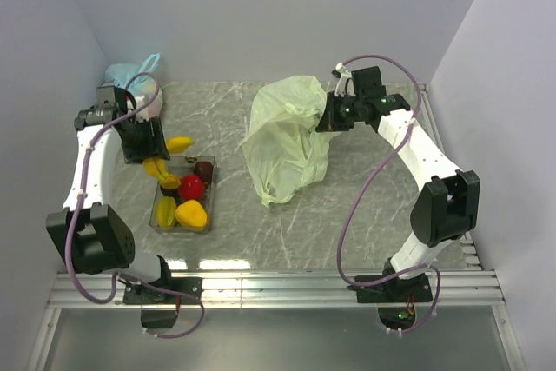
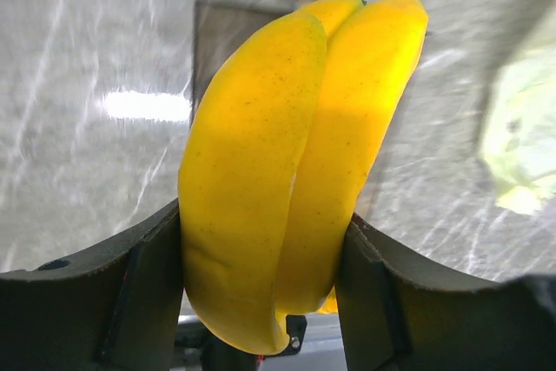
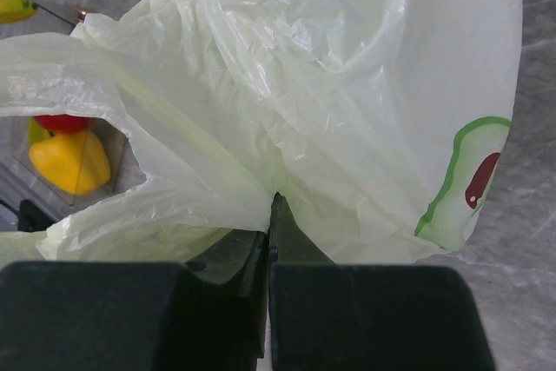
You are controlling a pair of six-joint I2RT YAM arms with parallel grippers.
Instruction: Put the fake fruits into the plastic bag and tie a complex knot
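My left gripper (image 1: 155, 147) is shut on the yellow banana bunch (image 2: 287, 171), whose tip (image 1: 179, 143) sticks out above the far end of the tray. Both fingers (image 2: 139, 288) press against the bunch's sides. More fake fruits lie in the clear tray (image 1: 208, 202): a red apple (image 1: 191, 186), a yellow lumpy fruit (image 1: 192, 214) and a dark red-brown piece (image 1: 203, 169). The pale green plastic bag (image 1: 287, 141) stands crumpled at the table's middle. My right gripper (image 3: 274, 206) is shut on a fold of the plastic bag (image 3: 330, 84) near its top edge.
A light blue knotted bag (image 1: 135, 76) sits at the back left behind the left arm. Grey walls close in the back and both sides. A slatted metal rail (image 1: 278, 284) runs along the near edge.
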